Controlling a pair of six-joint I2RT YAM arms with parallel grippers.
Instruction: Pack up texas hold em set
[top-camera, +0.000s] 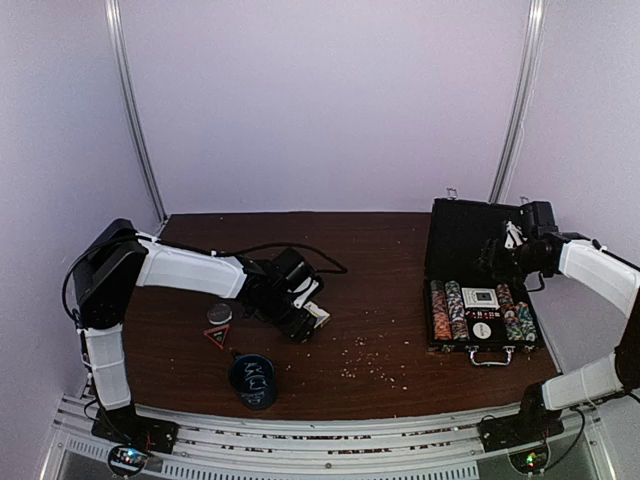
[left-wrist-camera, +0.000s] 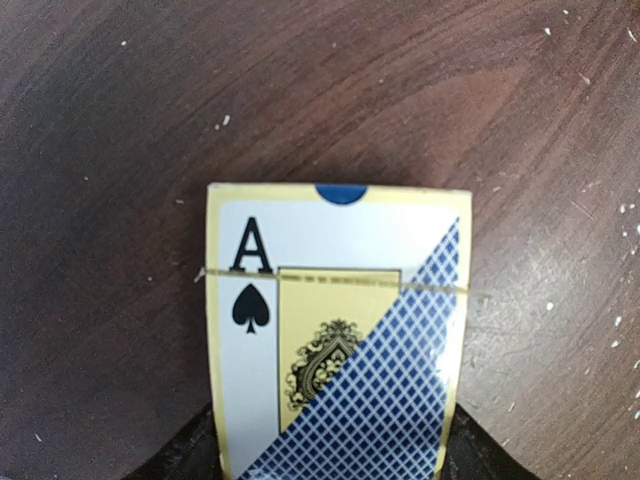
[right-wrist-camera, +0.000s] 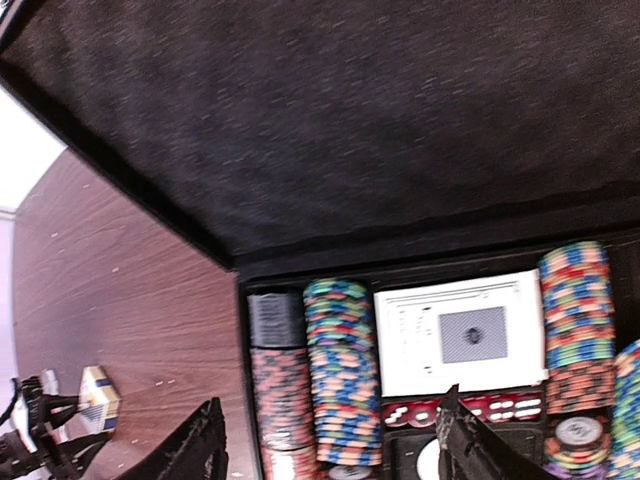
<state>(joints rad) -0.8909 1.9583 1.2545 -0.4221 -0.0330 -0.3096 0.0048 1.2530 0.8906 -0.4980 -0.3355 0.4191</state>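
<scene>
On the left of the dark brown wooden table (top-camera: 390, 260) lie one small grey round disc (top-camera: 219, 313) and one red-edged black triangular piece (top-camera: 217, 336). One dark round cup (top-camera: 252, 380) stands nearer. Just right of them, the left gripper (top-camera: 305, 312) straddles one blue-and-gold card deck box (left-wrist-camera: 335, 330). Its fingers (left-wrist-camera: 185, 455) flank the box's sides, and they press it. At the right, the open black briefcase-style case (top-camera: 465, 240) holds four rows of multicoloured poker chips (top-camera: 448, 310) and one white card deck (top-camera: 480, 297). The right gripper (right-wrist-camera: 332, 405) hovers there, fingers spread and empty.
</scene>
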